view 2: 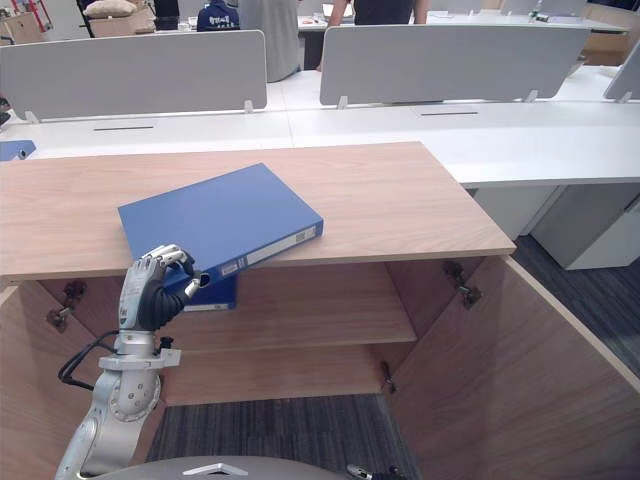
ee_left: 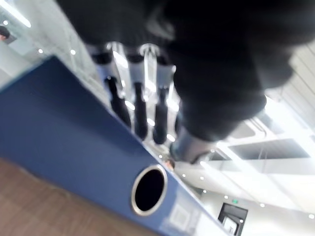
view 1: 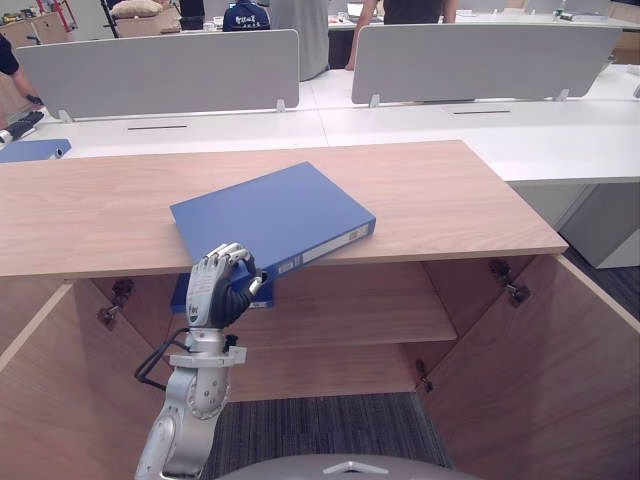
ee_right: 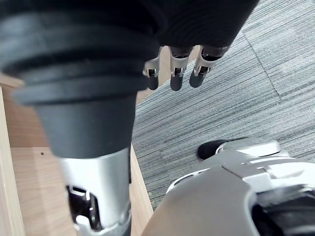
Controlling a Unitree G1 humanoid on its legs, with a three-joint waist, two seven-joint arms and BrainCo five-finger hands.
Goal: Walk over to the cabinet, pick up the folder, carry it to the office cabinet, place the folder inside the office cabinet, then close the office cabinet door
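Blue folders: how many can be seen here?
2. One folder lies on the cabinet top, past its front edge, by the left hand. A second folder lies on the white desk, far left. The blue patch below the edge may be a third.

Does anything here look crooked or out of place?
Yes. The blue folder lies askew on the cabinet top, its near corner hanging past the front edge, where the left hand is.
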